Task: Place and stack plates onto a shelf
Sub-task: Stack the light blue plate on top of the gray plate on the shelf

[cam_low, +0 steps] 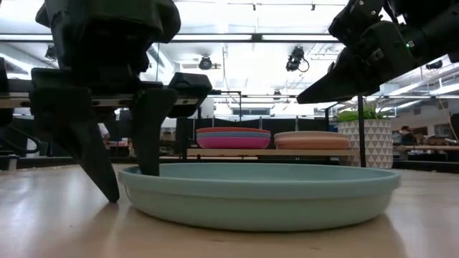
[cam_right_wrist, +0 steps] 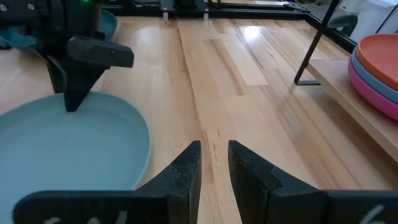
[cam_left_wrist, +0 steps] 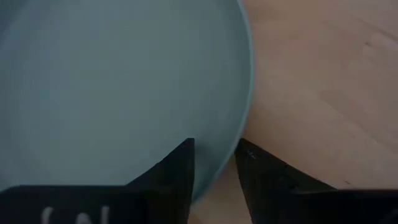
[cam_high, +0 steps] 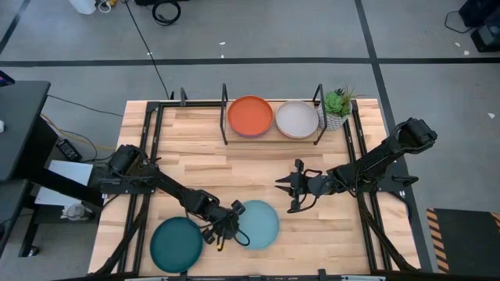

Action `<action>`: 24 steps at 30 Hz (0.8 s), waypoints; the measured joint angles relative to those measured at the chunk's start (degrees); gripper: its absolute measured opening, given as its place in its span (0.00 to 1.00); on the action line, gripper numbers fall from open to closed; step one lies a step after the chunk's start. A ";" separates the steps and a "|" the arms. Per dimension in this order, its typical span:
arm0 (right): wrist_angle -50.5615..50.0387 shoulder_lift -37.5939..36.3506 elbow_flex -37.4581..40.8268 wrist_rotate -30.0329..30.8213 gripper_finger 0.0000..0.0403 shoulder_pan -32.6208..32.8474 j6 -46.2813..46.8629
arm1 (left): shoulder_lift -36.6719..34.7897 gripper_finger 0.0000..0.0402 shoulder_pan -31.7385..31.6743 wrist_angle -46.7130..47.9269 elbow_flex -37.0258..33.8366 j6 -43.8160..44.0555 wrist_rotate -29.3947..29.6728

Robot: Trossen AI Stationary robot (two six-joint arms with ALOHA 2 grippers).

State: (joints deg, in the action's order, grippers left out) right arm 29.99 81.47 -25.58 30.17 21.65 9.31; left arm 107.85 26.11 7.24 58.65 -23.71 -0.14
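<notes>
The left gripper (cam_high: 226, 232) sits open with one finger on each side of the light teal plate's (cam_high: 262, 222) rim — ready to pinch it — while the right gripper (cam_high: 286, 190) waits nearby, open and empty, above the table (cam_high: 203, 168).

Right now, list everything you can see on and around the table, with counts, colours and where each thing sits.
light teal plate: one, near edge of table, its rim between the left fingers.
dark teal plate: one, beside the light teal one, toward the left corner.
shelf: one, light wood with black posts, far edge.
left stack: orange on top, blue and magenta beneath.
right stack: grey-white on top from above, peach edges showing from the side.
potted plant: one, green, white pot, right of the shelf.
left fingers: astride the plate rim.
right fingers: above bare table.
</notes>
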 joint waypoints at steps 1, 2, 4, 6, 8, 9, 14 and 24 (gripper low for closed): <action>0.01 0.00 0.00 0.00 0.21 0.00 0.05 | -0.14 0.29 0.00 0.11 0.00 0.09 0.02; 0.00 0.00 0.00 -0.03 0.21 0.00 0.10 | -0.17 0.26 0.02 0.13 0.00 0.09 0.15; 0.01 0.00 0.00 -0.15 0.21 0.00 0.14 | -0.26 0.21 0.02 0.11 0.00 0.08 0.41; 0.01 0.00 0.00 -0.17 0.21 0.00 0.14 | -0.28 0.16 -0.09 0.15 0.00 0.36 0.91; 0.00 0.00 0.00 -0.17 0.21 0.00 0.16 | -0.28 0.10 -0.13 0.18 0.00 0.44 1.01; 0.01 0.00 0.00 -0.19 0.21 0.00 0.16 | -0.34 0.08 -0.13 0.17 0.00 0.37 1.02; -0.01 0.00 0.00 -0.20 0.21 0.00 0.16 | -0.43 0.04 -0.09 0.13 0.00 0.44 1.05; 1.24 0.00 0.00 -0.22 0.21 0.00 -5.09 | -8.11 0.04 -2.28 4.46 -0.02 4.50 1.65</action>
State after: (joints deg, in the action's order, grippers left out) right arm 31.23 81.47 -25.59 29.95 21.65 4.23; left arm 99.74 23.83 11.70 58.63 -19.20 1.51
